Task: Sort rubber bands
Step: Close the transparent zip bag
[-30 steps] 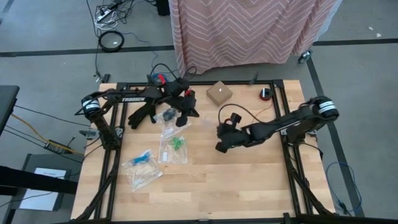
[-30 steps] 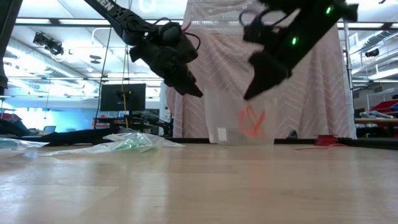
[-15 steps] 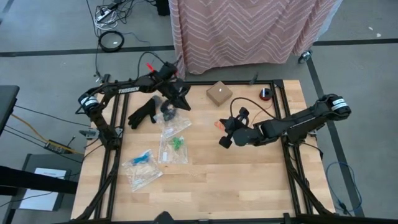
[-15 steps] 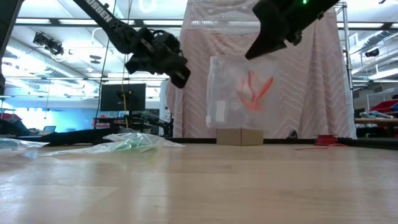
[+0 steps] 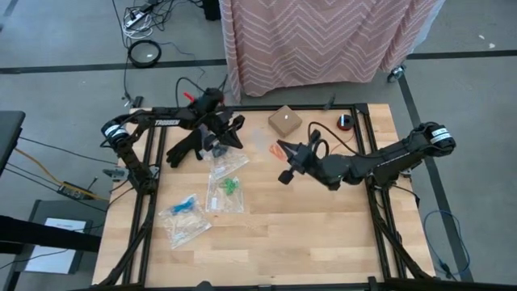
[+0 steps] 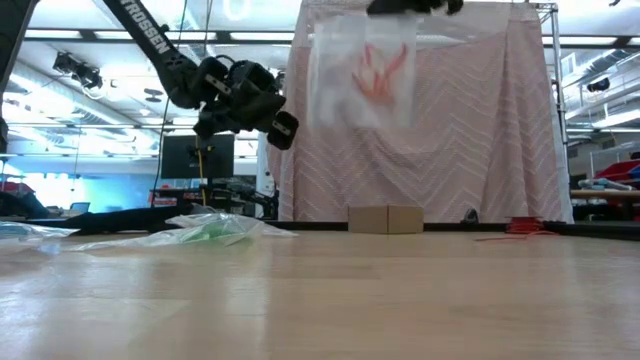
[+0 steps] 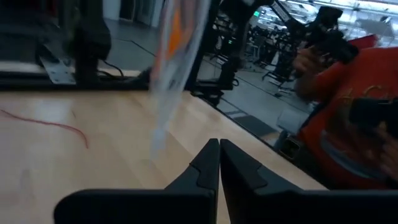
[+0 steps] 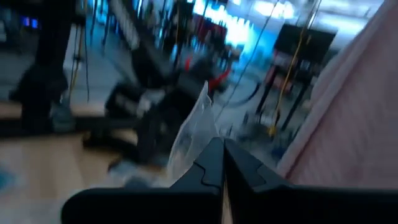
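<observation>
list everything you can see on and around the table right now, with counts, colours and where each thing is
zip bag with orange rubber bands: one, clear, hanging in the air from the right pincer
zip bag with green rubber bands: one, clear, flat on the table's left half
zip bag with blue rubber bands: one, clear, front left of table
black glove: one, back left, under the left arm
cardboard box: one, tan, back centre
tape roll: one, red, back right
curtain: one, pink zigzag, behind the table
table: one, light wood, black frame
left pincer: shut, empty, raised over the back left
right pincer: shut on the bag's top edge, over table centre
</observation>
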